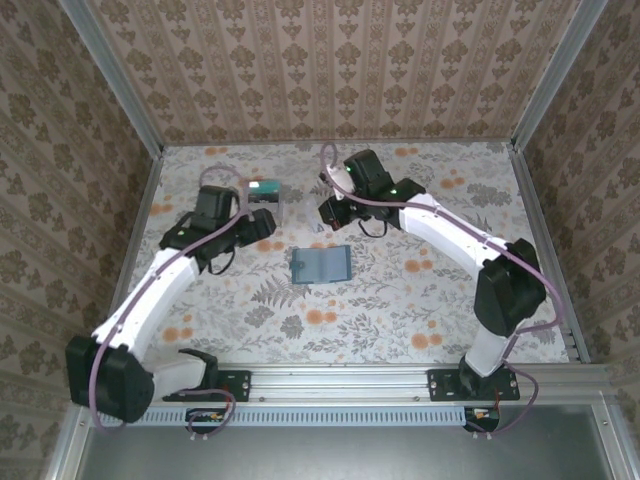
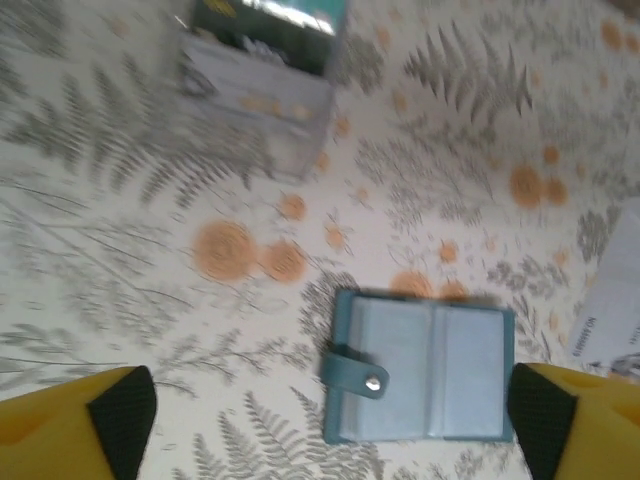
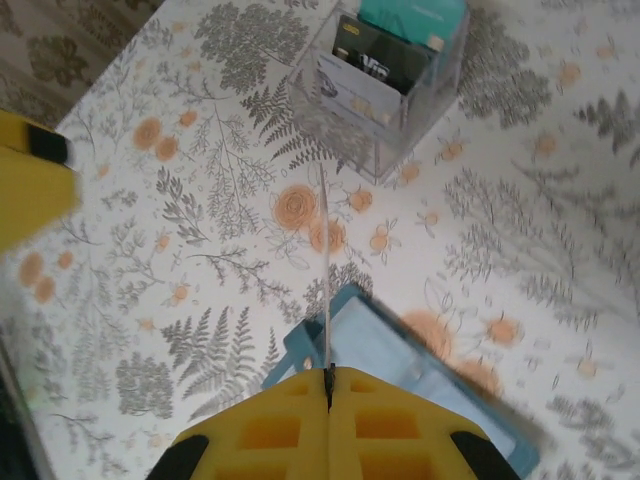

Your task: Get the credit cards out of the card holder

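Observation:
The teal-blue card holder (image 1: 320, 266) lies open and flat on the floral tablecloth, its snap strap folded over one panel (image 2: 420, 370). My left gripper (image 2: 332, 420) hovers above it, open, with a black-padded yellow fingertip on either side and nothing held. In the top view this gripper (image 1: 262, 222) sits just left of the holder. My right gripper (image 3: 329, 378) is shut on a thin pale credit card (image 3: 325, 270), seen edge-on above the holder's corner (image 3: 400, 350). In the top view the right gripper (image 1: 330, 213) is just behind the holder.
A clear plastic box (image 1: 266, 198) with dark and teal cards upright in it stands behind the left gripper (image 3: 385, 80). A pale printed card (image 2: 612, 310) shows at the left wrist view's right edge. Patterned walls enclose the table on three sides.

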### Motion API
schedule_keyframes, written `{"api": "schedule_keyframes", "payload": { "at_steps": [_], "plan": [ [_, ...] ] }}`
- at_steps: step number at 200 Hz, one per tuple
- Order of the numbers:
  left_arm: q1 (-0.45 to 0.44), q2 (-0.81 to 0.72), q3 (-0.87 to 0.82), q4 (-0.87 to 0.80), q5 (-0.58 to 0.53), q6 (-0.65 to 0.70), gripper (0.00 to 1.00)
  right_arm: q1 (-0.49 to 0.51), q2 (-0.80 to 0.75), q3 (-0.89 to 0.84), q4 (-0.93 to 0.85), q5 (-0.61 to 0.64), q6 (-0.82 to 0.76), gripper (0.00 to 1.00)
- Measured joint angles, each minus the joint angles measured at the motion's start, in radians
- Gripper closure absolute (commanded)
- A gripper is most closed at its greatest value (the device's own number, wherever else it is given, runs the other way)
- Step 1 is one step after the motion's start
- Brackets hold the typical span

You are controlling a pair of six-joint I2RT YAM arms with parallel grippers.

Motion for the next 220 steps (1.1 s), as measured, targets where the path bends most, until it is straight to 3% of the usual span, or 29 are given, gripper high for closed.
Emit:
{"api": "schedule_keyframes", "payload": {
  "at_steps": [53, 82, 124, 220],
  "plan": [
    [0.088, -0.258, -0.044, -0.098, -0.095, -0.007, 0.0, 0.067, 0.23, 0.286, -0.063, 0.076, -0.239, 1.0],
    [0.105, -0.335, -0.069, -0.173, -0.143, -0.012, 0.0, 0.102, 0.401, 0.544, -0.129, 0.131, -0.336, 1.0],
    [0.109, -0.428, -0.084, -0.263, -0.18, -0.029, 0.0, 0.134, 0.549, 0.75, -0.162, 0.19, -0.449, 1.0],
    [0.109, -0.526, -0.084, -0.42, -0.203, -0.052, 0.0, 0.169, 0.746, 0.893, -0.117, 0.334, -0.588, 1.0]
  ]
}}
